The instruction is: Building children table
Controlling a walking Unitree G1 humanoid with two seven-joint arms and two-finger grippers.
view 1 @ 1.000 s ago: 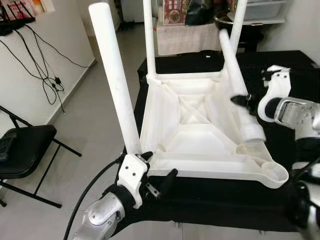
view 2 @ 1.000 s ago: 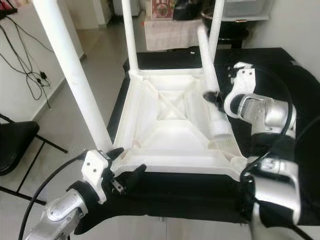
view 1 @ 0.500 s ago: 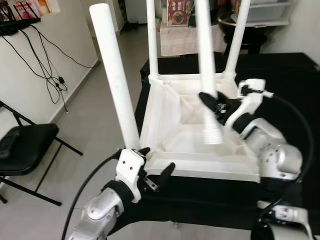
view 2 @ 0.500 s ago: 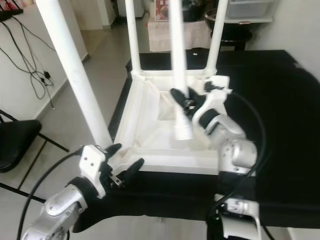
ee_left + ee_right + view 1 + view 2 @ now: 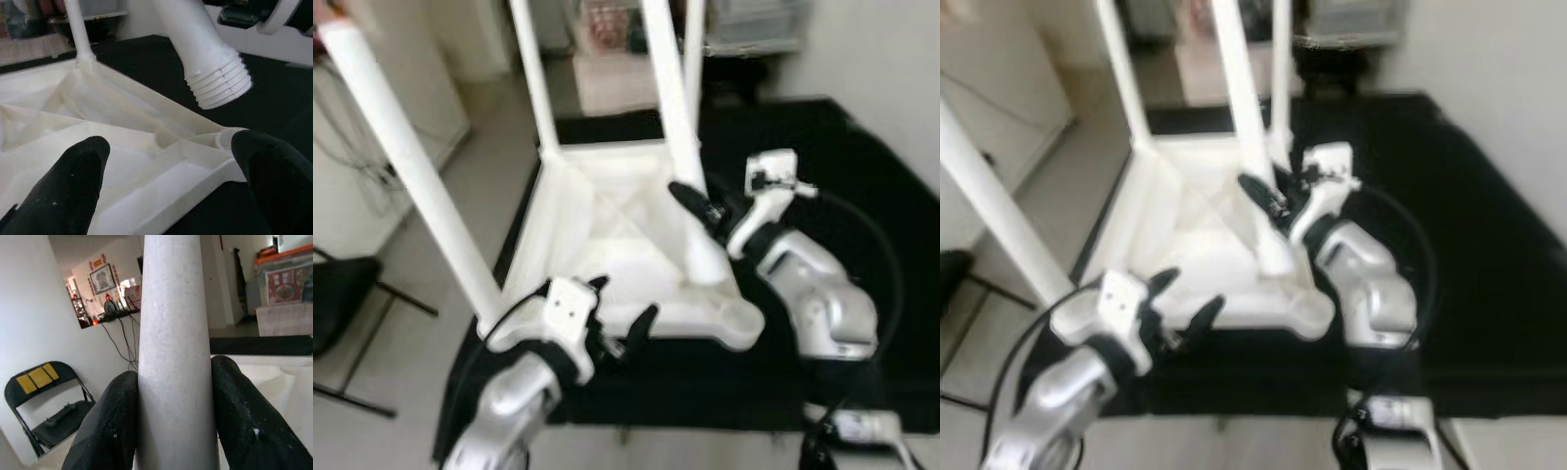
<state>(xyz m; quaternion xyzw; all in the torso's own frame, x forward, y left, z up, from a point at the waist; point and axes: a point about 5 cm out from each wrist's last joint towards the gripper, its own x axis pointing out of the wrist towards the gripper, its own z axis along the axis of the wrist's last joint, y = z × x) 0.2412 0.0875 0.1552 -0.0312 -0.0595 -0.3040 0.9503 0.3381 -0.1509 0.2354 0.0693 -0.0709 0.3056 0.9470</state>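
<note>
1. An upturned white plastic child's tabletop (image 5: 607, 235) is seen lying on a black-covered work surface (image 5: 862, 176), its ribbed underside facing up. Three white round legs are already standing in its corners; the near-left one (image 5: 411, 166) rises beside the left arm.

2. The fourth white tubular plastic leg with a threaded end (image 5: 677, 127) is clamped between the two black fingers (image 5: 110, 431) of the right gripper (image 5: 700, 204), the pads pressed to opposite sides of the tube, as the right wrist view shows.

3. The leg's long axis is held nearly upright, leaning slightly, with the ribbed thread (image 5: 220, 83) pointing down.

4. In the left wrist view the threaded end is seen hanging just above, and apart from, the round empty socket (image 5: 230, 138) at the tabletop's near-right corner (image 5: 739, 318). It is judged to sit a little to the inner side of that socket rather than squarely over it.

5. The coming move is therefore judged to turn on this offset: the thread has to be brought over the socket towards the robot's right and the axis trued upright before it is lowered and turned in.

6. The left gripper (image 5: 619, 315) is held at the near edge of the tabletop with its fingers spread wide and nothing between them; whether a fingertip touches the rim cannot be told.

7. The right arm is the one nearer the empty socket; the left is placed to steady the near edge.

8. The head views are blurred, so finer alignment cannot be read.
</note>
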